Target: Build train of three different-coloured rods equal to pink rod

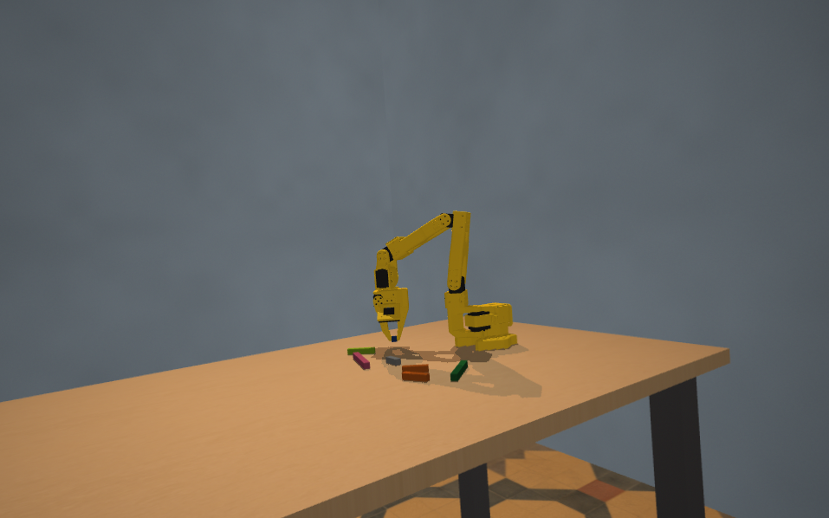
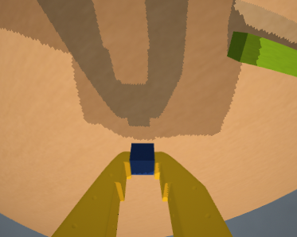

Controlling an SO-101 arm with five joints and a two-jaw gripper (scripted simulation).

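Observation:
My gripper [image 1: 393, 337] is shut on the small blue rod [image 2: 142, 159], which shows between the fingertips in the wrist view and in the exterior view [image 1: 393, 338], held a little above the table. Below and around it lie the lime rod [image 1: 360, 350], also at the right in the wrist view [image 2: 267, 55], the pink rod [image 1: 360, 360], a short grey rod [image 1: 392, 360], an orange rod [image 1: 415, 369] with another orange rod [image 1: 415, 377] right beside it, and a green rod [image 1: 458, 370].
The arm's base [image 1: 485, 327] stands at the table's far edge, behind the rods. The table's right edge [image 1: 720, 360] drops off to the floor.

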